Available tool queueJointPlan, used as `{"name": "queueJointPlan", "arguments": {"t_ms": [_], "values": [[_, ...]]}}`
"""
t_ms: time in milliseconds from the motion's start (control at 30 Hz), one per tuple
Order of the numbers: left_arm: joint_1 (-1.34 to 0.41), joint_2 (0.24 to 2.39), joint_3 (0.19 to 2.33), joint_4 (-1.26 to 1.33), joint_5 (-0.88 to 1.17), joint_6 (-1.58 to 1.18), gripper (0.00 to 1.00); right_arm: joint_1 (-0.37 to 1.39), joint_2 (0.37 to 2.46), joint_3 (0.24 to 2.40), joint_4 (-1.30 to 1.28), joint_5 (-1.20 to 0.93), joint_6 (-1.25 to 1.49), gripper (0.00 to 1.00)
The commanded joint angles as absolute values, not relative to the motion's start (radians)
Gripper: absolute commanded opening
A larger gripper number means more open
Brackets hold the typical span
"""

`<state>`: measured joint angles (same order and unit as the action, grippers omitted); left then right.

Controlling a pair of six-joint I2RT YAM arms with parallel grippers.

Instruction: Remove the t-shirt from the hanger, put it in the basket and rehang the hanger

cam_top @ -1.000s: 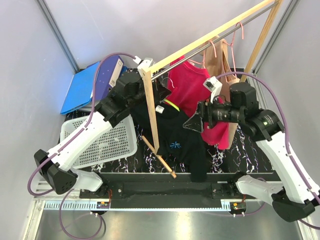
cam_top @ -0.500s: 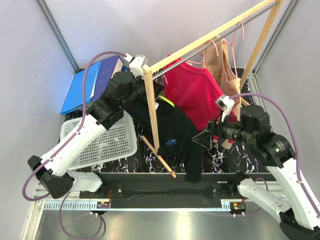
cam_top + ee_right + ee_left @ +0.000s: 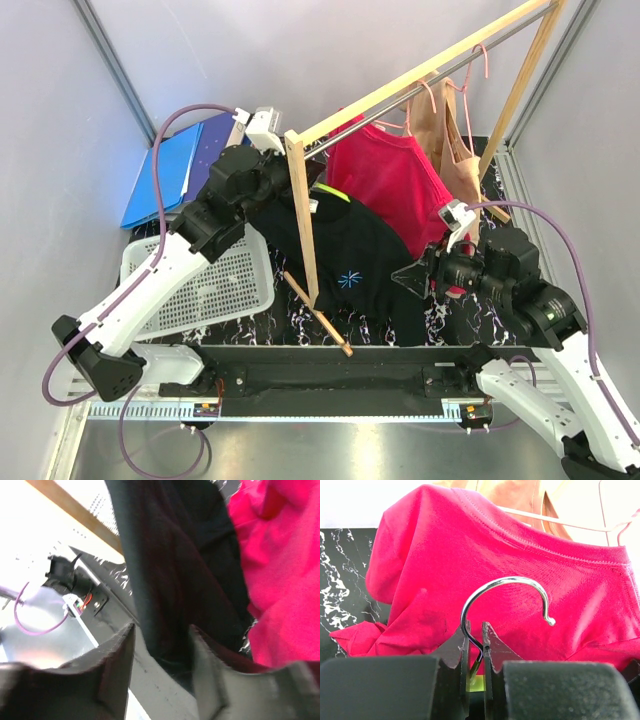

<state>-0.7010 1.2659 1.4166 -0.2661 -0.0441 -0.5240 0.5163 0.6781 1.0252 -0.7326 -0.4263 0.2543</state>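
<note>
A: From above?
B: Shows tee (image 3: 350, 270) hanging over desk (image 3: 285, 325); collar up at left end effector (image 3: 305, 195), sleeve just beside right end effector (image 3: 412, 275); red shirt (image 3: 385, 185) close behind, under rail (image 3: 420, 70); raised at one end, presumably to let cloth hang free for a pull.
A: Left wrist?
B: Clamped shut on neck of hanger (image 3: 505, 597); hook free in air, off any rail; held so, most likely, to anchor hanger while tee slides off; tee itself below fingers, barely in view.
A: Right wrist?
B: Jaws parted about halfway, nothing gripped; tee's dark cloth just beyond fingers (image 3: 117, 650), in line with the gap; cannot tell whether touching; placed there, probably, to pinch sleeve and draw it off hanger.
</note>
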Motion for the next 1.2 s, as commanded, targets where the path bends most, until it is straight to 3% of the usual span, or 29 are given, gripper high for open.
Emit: {"name": "queueJointPlan", "arguments": {"t_ms": [0,167,200,333,1167], "values": [[-0.695,1.2,1.388,-0.129,-0.08,-0.581,0.0,0.523,0.649,1.006,-0.654,-0.342,0.285,0.42],[-0.678,1.174,1.365,-0.124,-0.087,-0.6,0.0,0.522,0.591,0.98,-0.618,-0.287,0.304,0.27],[-0.675,1.17,1.355,-0.121,-0.087,-0.612,0.0,0.522,0.583,0.974,-0.615,-0.278,0.305,0.17],[-0.654,1.137,1.304,-0.077,-0.107,-0.666,0.0,0.522,0.561,0.966,-0.601,-0.227,0.327,0.0],[-0.477,0.925,1.026,0.132,-0.13,-0.963,0.0,0.522,0.144,0.844,-0.563,0.228,0.532,0.0]]}}
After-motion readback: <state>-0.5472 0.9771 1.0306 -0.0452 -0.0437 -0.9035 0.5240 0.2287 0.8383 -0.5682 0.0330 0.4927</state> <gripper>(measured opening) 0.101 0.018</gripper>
